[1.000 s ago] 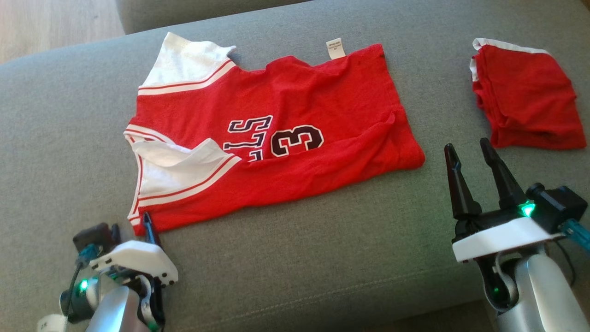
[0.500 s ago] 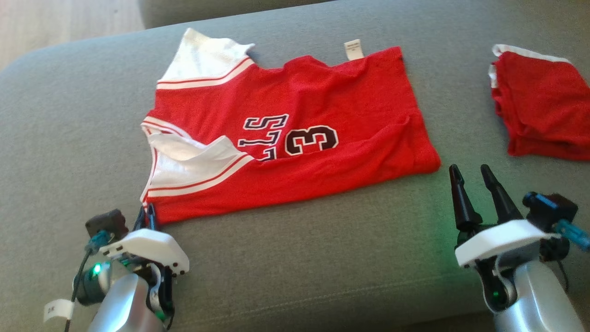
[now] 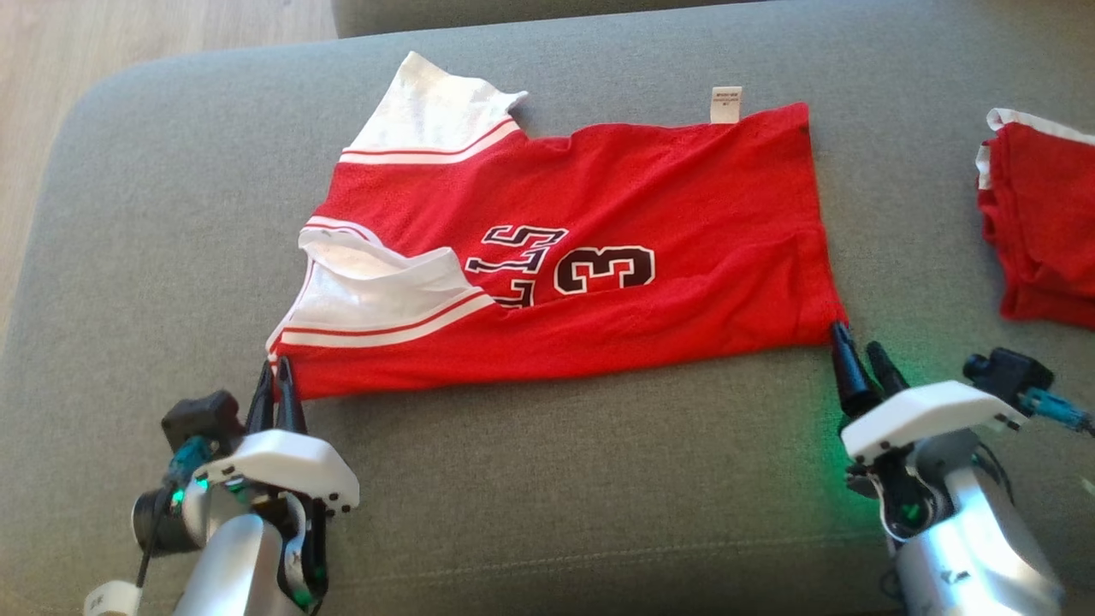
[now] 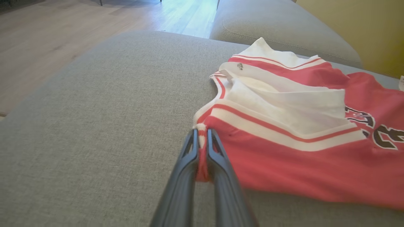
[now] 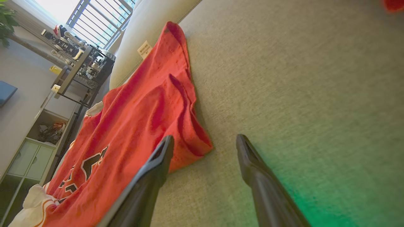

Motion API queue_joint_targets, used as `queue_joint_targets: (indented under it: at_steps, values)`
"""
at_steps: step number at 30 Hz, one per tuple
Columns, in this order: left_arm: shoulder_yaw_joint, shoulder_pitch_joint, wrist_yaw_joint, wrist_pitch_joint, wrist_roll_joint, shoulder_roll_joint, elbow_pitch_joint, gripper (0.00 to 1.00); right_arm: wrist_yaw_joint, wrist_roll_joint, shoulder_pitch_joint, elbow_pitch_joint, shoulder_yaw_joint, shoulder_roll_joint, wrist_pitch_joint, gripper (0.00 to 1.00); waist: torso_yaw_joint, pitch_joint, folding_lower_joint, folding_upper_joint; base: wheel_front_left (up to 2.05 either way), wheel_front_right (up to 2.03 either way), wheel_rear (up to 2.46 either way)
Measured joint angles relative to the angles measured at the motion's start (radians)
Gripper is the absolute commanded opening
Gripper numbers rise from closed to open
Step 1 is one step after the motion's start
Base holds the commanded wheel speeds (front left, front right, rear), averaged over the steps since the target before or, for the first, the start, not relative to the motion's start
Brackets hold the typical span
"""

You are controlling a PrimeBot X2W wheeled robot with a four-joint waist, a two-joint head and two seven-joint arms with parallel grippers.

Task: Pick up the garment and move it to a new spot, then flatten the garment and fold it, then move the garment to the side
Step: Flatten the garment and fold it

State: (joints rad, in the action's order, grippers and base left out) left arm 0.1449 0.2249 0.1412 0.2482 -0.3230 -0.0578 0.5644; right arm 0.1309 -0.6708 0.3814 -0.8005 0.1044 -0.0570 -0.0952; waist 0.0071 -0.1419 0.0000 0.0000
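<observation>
Jersey point(image 3: 650, 188) on a sofa point(image 3: 547, 479), one corner pinched in the left gripper point(image 4: 202, 142); the right gripper point(image 5: 204, 143), wide open and empty, could miss its corner, skewing the lift.

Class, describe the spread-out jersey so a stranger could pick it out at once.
On the grey fabric sofa cushion lie two red garments. The one meant is the large red jersey spread flat mid-cushion. Unlike the smaller red garment at the right edge, it bears a dark number 3 and white sleeves.
</observation>
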Motion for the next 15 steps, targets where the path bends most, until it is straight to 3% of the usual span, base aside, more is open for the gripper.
queue_joint_targets:
  at_steps: [12, 13, 14, 15]
  values:
    - [0.012, -0.002, 0.001, 0.0, 0.006, 0.0, -0.014, 0.0, 0.0, -0.147, 0.065, -0.078, -0.128, -0.001, -0.016, 1.0, 0.008, -0.014, 0.0, 0.0, 0.0, 0.0, 0.0]
    - [0.012, -0.002, 0.001, 0.0, 0.006, 0.0, -0.014, 0.0, 0.0, -0.153, 0.066, -0.081, -0.132, -0.001, -0.021, 0.87, 0.008, -0.014, 0.0, 0.0, 0.0, 0.0, 0.0]
    - [0.012, -0.002, 0.001, 0.0, 0.007, 0.0, -0.013, 0.0, 0.0, -0.159, 0.066, -0.086, -0.133, -0.001, -0.026, 0.28, 0.009, -0.014, 0.0, 0.0, 0.0, 0.0, 0.0]
    - [0.012, -0.002, 0.001, 0.0, 0.008, 0.0, -0.013, 0.0, 0.0, -0.162, 0.067, -0.095, -0.134, -0.001, -0.033, 0.0, 0.009, -0.013, 0.0, 0.0, 0.0, 0.0, 0.0]
